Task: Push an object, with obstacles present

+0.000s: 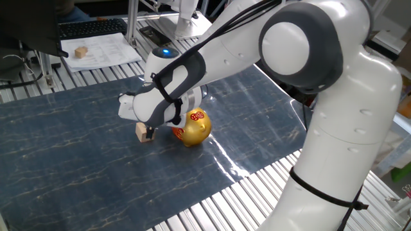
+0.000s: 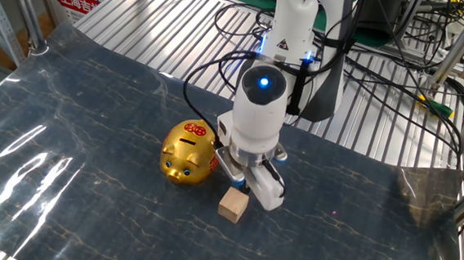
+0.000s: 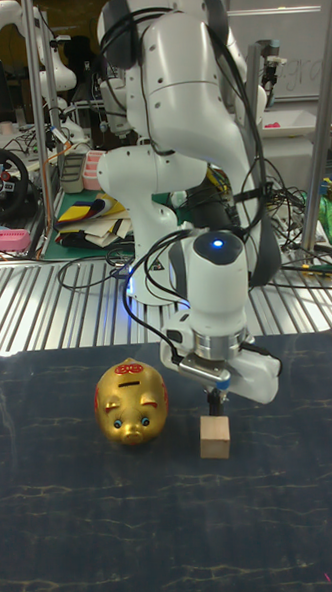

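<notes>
End effector (image 3: 213, 402) touching wooden cube (image 3: 214, 438), golden pig (image 3: 132, 403) beside

On the table (image 2: 66, 101), the cube (image 3: 214, 439) sits just beside the pig (image 3: 132, 403), with the gripper (image 3: 213, 402) touching the cube's far side.

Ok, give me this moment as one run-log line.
phase: pushing | hand: low behind block, fingers look closed | block: on mat, beside pig, not touching | pig: upright
</notes>
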Robot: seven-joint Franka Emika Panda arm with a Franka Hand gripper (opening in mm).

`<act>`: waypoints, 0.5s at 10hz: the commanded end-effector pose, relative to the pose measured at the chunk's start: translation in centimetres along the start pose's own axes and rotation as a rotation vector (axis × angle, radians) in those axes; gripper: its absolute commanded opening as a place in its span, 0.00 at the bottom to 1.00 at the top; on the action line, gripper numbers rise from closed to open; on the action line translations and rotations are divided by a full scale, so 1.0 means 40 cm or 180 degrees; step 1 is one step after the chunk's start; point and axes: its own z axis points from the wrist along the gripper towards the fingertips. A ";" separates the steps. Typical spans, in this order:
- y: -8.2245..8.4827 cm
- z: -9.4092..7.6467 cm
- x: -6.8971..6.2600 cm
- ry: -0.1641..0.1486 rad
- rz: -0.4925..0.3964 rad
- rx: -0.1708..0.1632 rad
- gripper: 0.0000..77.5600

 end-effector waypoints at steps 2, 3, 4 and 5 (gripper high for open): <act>0.047 -0.011 -0.062 -0.0079 0.0060 0.0088 0.00; 0.053 -0.009 -0.086 -0.0119 0.0088 0.0096 0.00; 0.057 -0.007 -0.106 -0.0136 0.0104 0.0101 0.00; 0.061 -0.006 -0.126 -0.0146 0.0123 0.0097 0.00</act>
